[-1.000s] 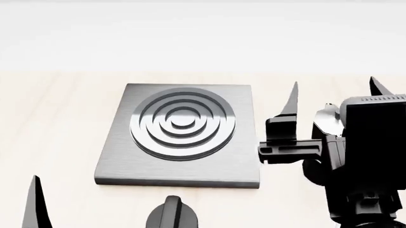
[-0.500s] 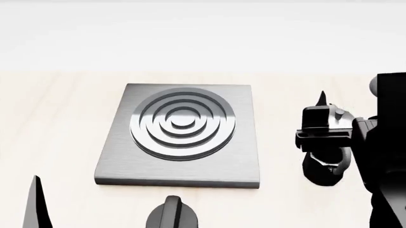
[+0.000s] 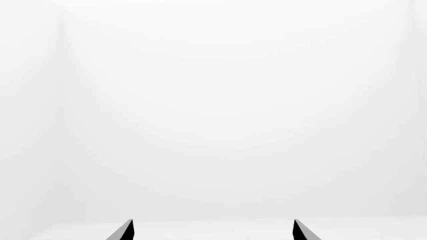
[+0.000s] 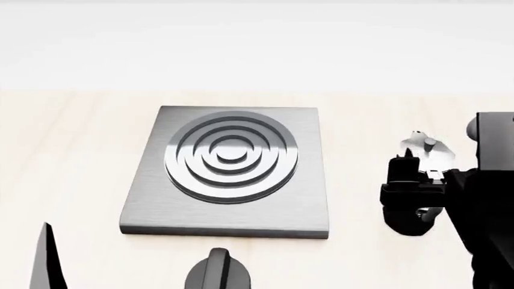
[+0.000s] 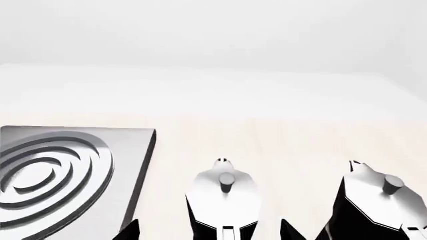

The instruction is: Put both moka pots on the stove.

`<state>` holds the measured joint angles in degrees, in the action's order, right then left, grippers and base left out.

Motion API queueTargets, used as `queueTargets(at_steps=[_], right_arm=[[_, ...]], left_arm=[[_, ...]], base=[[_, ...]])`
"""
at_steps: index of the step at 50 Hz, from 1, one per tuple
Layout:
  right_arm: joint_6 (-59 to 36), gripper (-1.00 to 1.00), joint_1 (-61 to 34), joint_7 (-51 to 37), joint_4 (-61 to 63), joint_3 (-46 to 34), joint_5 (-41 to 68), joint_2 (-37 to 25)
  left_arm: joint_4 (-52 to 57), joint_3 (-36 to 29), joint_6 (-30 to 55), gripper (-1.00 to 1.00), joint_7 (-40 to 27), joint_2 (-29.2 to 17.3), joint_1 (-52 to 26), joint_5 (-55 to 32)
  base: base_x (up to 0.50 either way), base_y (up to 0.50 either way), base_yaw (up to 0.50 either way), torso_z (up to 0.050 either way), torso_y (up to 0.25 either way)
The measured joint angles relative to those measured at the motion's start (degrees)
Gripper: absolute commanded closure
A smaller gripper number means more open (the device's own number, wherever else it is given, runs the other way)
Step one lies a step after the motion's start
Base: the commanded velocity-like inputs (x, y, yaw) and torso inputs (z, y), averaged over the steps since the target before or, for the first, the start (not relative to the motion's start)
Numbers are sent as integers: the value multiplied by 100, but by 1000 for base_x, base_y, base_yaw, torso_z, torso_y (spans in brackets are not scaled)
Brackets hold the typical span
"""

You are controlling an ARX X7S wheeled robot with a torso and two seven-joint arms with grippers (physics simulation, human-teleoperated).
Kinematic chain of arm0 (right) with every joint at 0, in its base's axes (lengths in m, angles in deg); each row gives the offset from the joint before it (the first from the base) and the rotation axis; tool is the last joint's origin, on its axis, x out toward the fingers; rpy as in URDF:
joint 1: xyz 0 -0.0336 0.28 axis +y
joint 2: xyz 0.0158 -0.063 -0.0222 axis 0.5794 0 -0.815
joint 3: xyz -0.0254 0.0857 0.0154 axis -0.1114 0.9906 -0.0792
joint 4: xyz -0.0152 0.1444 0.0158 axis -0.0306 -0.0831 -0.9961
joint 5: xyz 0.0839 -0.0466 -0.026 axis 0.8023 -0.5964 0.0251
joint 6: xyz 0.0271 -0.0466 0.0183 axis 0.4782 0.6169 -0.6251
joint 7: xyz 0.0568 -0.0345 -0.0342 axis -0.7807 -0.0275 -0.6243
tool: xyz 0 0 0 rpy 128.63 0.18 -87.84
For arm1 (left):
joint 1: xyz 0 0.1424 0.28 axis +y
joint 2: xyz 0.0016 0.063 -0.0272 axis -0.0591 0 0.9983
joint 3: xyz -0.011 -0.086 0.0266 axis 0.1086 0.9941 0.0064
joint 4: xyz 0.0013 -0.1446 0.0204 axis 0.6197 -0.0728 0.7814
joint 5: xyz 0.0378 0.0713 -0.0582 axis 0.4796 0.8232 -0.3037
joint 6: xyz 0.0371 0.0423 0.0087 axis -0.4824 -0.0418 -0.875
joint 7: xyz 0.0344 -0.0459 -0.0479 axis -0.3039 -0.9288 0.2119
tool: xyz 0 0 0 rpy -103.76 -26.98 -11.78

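Your right gripper (image 5: 210, 230) hangs low over the pale tabletop (image 4: 72, 150), jaws spread and released, one tip on each side of the nearer moka pot (image 5: 223, 200); nothing is clamped. In the head view that arm sits at 3 o'clock of the stove (image 4: 229, 171), wrist body dark and bulky at the frame edge, and the pot's silver lid (image 4: 423, 147) shows just above it. The second moka pot (image 5: 377, 200) stands just beside the first, on the side away from the stove, both upright on the tabletop, neither on the burner rings. The stove itself is bare. The round black dial knob (image 4: 216, 271) sits at 6 o'clock of the stove, just off its front edge. Your left gripper (image 3: 212, 231) points at blank white background, two tips apart, jaws released and holding nothing. In the head view only one left fingertip (image 4: 44, 259) shows, at 8 o'clock of the stove, well clear of it.
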<state>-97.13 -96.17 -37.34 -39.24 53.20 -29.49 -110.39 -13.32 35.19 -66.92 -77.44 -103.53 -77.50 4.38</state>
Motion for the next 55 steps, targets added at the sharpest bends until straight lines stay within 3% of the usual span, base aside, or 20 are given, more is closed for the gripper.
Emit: queueTargets(at_steps=[55], right_arm=[[1325,-100,-205,564,-2395,-677,-532,197]], left_arm=[[-49,-87,-83,-100,-139,-103,-16,-54]], base=[[0,0,0,0,0]])
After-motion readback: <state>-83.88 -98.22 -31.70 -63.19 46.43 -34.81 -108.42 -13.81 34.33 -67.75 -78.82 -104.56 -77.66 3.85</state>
